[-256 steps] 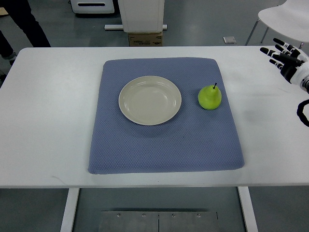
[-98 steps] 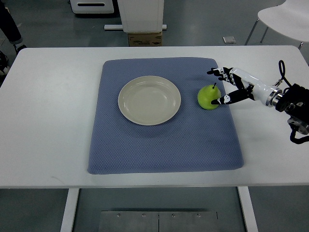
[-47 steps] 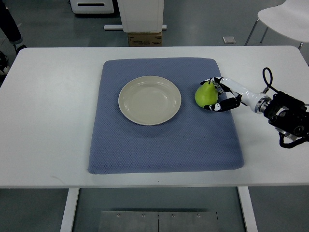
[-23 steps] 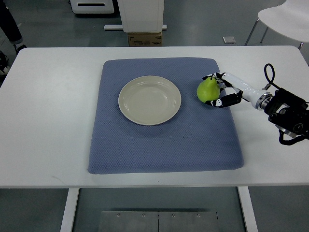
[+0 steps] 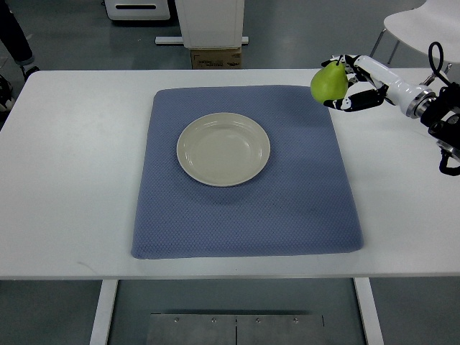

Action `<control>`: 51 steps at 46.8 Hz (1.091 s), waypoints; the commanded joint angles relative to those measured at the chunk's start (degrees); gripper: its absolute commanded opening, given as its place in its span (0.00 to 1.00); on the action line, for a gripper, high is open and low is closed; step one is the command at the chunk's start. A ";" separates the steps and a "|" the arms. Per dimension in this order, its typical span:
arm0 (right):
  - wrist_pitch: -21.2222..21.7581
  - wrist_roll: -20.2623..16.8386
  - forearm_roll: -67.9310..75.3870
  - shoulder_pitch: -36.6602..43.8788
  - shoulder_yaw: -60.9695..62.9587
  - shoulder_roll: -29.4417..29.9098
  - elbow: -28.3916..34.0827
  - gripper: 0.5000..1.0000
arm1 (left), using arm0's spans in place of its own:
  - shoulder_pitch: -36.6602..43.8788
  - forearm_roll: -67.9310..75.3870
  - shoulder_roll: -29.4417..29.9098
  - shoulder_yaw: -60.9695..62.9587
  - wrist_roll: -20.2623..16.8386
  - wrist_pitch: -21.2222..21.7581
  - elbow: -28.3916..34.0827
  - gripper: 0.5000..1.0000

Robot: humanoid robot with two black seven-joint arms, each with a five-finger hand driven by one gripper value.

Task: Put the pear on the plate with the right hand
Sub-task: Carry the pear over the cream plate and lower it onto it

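Pear (image 5: 330, 82) held aloft in right hand (image 5: 352, 86) (plate (image 5: 223, 149) bare).

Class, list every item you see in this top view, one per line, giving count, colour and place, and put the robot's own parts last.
Table: one, white, fills most of the view.
Mat: one, blue-grey, lies centred on the table.
Plate: one, cream, empty, on the mat left of its middle.
Pear: one, green, held over the mat's far right corner.
Cardboard box: one, brown, on the floor beyond the table.
Chair: one, white, top right, partly in view.
Person's leg: dark, top left edge.
Right hand: one, black and white, closed on the pear, its arm entering from the right edge.
Left hand: not in view.
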 commanded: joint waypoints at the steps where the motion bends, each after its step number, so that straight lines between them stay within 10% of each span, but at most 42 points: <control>1: 0.14 0.00 0.00 0.45 -0.02 -0.06 0.31 0.00 | -0.01 0.00 0.00 -0.01 0.00 0.00 -0.01 1.00; 51: -1.97 0.00 -0.79 -2.09 -1.43 21.39 -0.65 0.00 | -0.01 0.00 0.00 -0.01 0.00 0.00 -0.01 1.00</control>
